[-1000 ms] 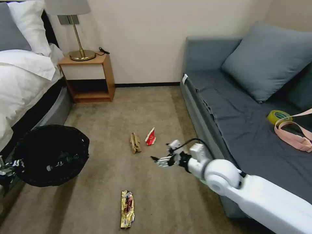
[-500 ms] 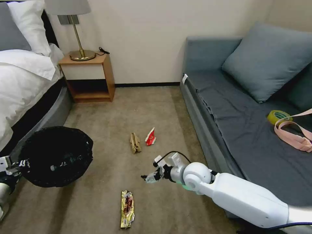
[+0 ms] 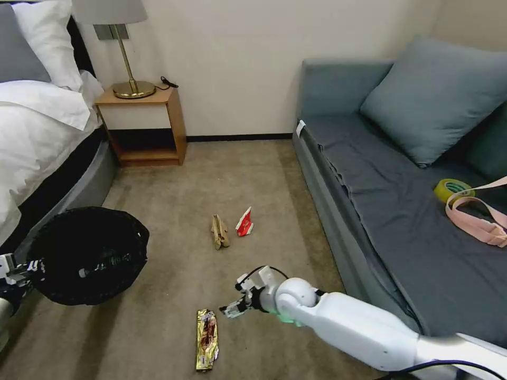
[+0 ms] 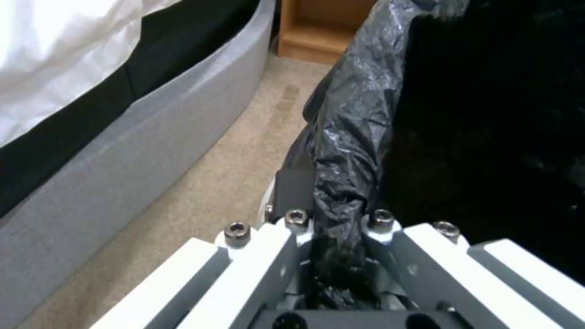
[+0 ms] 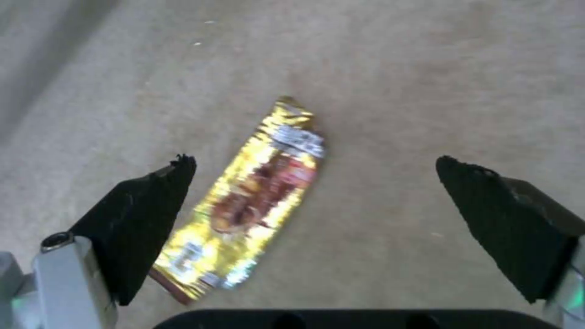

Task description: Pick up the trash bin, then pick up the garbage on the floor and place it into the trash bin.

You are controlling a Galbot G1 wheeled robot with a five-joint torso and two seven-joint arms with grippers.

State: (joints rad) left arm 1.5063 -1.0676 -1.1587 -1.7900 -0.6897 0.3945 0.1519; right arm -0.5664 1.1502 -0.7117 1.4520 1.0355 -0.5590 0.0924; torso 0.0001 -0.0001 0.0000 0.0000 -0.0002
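Right wrist view puts our black fingers point(image 5: 152, 219) spread wide apart with nothing between them but carpet and the gold-yellow snack wrapper point(image 5: 250, 196), which lies flat on the floor point(image 5: 427, 68), skewed toward one finger so that its lower end sits just beside that pad. From the head view our right gripper point(image 3: 233, 307) hangs low over the carpet, just beside the wrapper's upper end, with the right arm reaching in from the sofa point(image 3: 401, 221) side. On the other side, our left gripper point(image 4: 338, 237) is clenched on a fold of the crinkled black bag at the rim of the trash bin point(image 3: 84, 256), which we hold beside the bed point(image 3: 37, 132), its mouth facing up and toward the litter; something pale and bottle-like shows inside it, though we cannot tell what. The crumpled brown paper point(image 3: 219, 231) and the red-and-white packet point(image 3: 244, 222) lie near each other farther out on the floor, well apart from the wrapper. We judge the bin to be picked up and the step in hand to be the approach to the wrapper. The next move, as we read it, calls for centring the fingers across the wrapper's narrow width and coming down to the carpet, since so thin and flat a piece may slip from under the pads.
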